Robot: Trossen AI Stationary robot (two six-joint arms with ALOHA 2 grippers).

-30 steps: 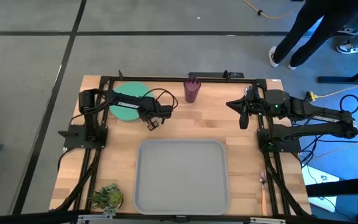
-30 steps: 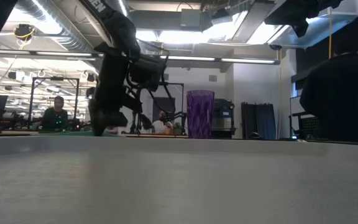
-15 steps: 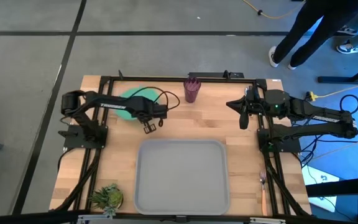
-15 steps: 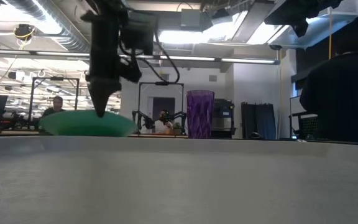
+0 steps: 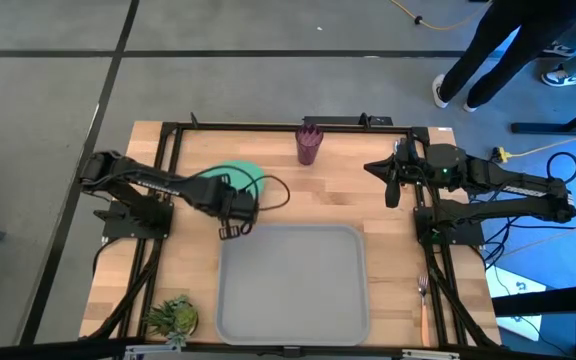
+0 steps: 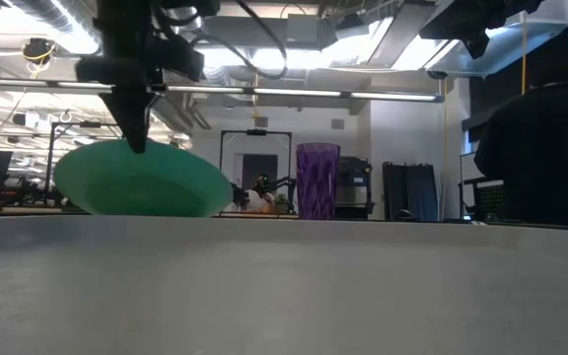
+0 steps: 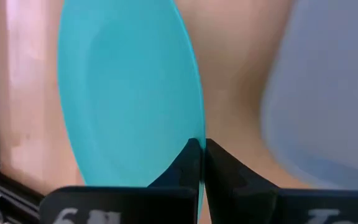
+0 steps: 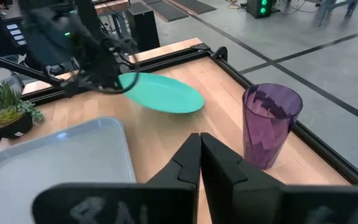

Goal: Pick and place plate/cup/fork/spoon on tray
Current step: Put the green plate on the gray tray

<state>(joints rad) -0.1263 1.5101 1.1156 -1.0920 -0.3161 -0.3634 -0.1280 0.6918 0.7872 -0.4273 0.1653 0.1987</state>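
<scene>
Plate: plain green disc, tilted, lifted off table, near tray's far left corner. Left gripper clamped on its rim. Right gripper fingers together, empty. No readable writing.

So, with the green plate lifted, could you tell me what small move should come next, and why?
Probably carry it sideways over the large light-grey tray. The left claw is shut on the flat round green plate's rim, holding it tilted above the wooden table, just beside the tray's corner.
</scene>
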